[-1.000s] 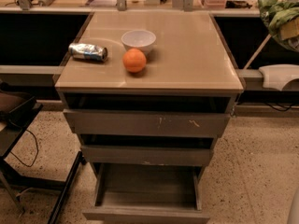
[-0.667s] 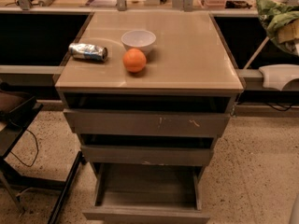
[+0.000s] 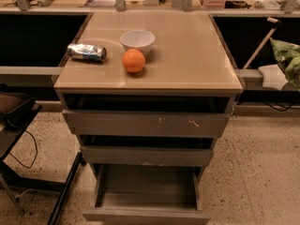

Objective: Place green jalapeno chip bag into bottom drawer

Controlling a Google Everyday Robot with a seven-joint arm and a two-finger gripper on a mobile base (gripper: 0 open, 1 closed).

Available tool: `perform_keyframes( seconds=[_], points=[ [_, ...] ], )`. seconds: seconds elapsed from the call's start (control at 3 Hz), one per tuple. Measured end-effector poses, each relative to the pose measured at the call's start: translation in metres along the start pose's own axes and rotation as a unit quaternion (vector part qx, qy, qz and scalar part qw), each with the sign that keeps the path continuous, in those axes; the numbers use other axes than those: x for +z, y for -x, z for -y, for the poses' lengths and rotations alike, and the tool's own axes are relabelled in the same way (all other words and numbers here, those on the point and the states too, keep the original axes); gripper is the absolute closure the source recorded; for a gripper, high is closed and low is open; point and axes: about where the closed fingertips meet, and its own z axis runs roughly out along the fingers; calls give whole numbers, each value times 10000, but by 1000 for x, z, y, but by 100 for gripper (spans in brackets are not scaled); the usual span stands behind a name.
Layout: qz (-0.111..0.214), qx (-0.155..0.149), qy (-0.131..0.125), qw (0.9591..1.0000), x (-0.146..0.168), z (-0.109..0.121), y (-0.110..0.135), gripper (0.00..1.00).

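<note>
The green jalapeno chip bag (image 3: pixel 288 58) is at the right edge of the camera view, cut off by the frame, off the cabinet and level with its top. My gripper is at that right edge, hidden behind the bag. The bottom drawer (image 3: pixel 146 215) is pulled out at the foot of the cabinet, and its tray shows nothing inside. It lies well below and to the left of the bag.
On the cabinet top (image 3: pixel 187 55) stand a white bowl (image 3: pixel 137 40), an orange (image 3: pixel 133 60) and a crushed silver can (image 3: pixel 87 52). The top drawer (image 3: pixel 145 123) and middle drawer (image 3: pixel 146 155) are slightly open. A white object (image 3: pixel 272 76) rests on the right ledge. A dark stand (image 3: pixel 18 125) is at the left.
The chip bag has moved down along the right edge, from near the top corner to about the level of the cabinet top. The drawers and the things on the cabinet top have not moved.
</note>
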Motion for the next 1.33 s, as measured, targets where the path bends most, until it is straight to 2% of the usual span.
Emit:
perform_keyframes(
  seconds=[0.33, 0.67, 1.0, 1.33],
  points=[
    [66, 643, 79, 9979, -41, -31, -22, 100],
    [261, 747, 167, 9967, -44, -35, -14, 100],
    [567, 1021, -198, 9930, -18, 11, -32, 100],
    [785, 1478, -782, 9828, 32, 82, -98, 100]
  ],
)
